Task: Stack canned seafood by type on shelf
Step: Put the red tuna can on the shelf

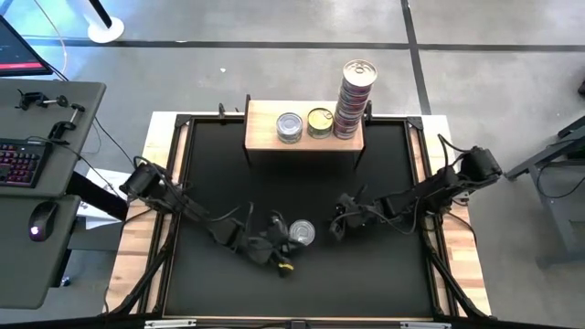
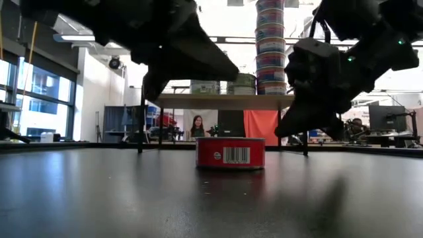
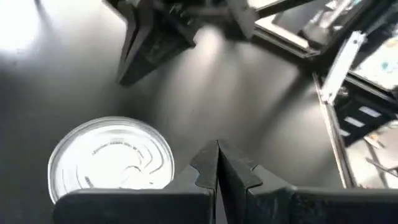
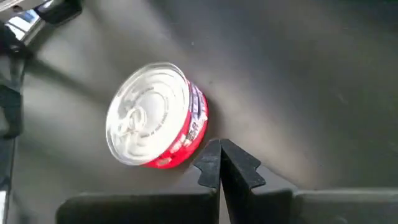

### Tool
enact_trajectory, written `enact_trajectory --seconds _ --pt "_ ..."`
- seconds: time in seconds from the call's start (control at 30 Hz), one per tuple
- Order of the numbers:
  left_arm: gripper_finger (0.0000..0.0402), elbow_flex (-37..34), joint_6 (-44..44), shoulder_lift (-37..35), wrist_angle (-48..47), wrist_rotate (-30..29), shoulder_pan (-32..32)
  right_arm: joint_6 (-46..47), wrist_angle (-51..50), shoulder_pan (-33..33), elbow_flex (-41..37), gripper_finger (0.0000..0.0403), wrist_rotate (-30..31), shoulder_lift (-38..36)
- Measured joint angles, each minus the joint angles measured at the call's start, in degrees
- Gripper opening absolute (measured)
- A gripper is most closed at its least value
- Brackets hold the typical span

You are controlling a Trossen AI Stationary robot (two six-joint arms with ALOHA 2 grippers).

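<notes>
I'm looking down on the black tabletop (image 1: 302,274), which fills the middle of the high view. At its upper edge stands the pale wood shelf (image 1: 267,128). At the shelf's right end a tall stack of tins (image 1: 354,100) rises well above everything else; just left of it sit a gold-topped tin (image 1: 319,122) and a silver-topped tin (image 1: 289,126), each alone or on a low pile, I cannot tell which.

One red-labelled tin (image 1: 302,232) is left on the tabletop, lower centre of the high view, upright with its pull-tab lid facing up. My left claw (image 1: 277,243) sits just beside it on the left, fingers pressed together and holding nothing. My right claw (image 1: 339,222) is near it on the right, also pressed together and empty.

My worries from here: both claws are shut, so either must spread before it can take the tin; coming in shut would only shove it across the tabletop. Both arms crowd the same tin and could clash. And the tall stack looks tippy; a careless placement or a nudge to the shelf could topple it.
</notes>
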Motion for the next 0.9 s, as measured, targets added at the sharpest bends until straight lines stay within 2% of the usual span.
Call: enact_trajectory --seconds 0.2,0.4,0.57,0.7,0.8,0.9 --pt "0.0 -8.14 3.41 -2.07 3.81 6.08 3.74 3.53 4.46 -2.14 0.18 0.0 -0.01 2.32" --pt "0.0 -14.94 12.07 -3.4 11.52 12.27 6.9 6.31 2.1 -2.3 5.87 0.0 -3.49 8.38" --pt "0.0 -19.67 18.46 -4.59 19.83 19.22 10.64 9.19 -9.61 -0.44 13.42 0.0 -4.1 10.64" --pt "0.0 -21.07 23.24 -4.77 19.94 26.84 13.02 10.1 -21.29 -0.3 19.43 0.0 -4.1 11.34" --pt "0.0 -21.16 26.63 -5.52 19.18 32.39 12.56 9.89 -28.23 -0.38 24.09 0.0 -4.3 11.58" --pt "0.0 -21.15 29.8 -5.5 17.23 33.1 10.85 9.68 -33.04 0.03 27.55 0.0 -5.03 11.49"
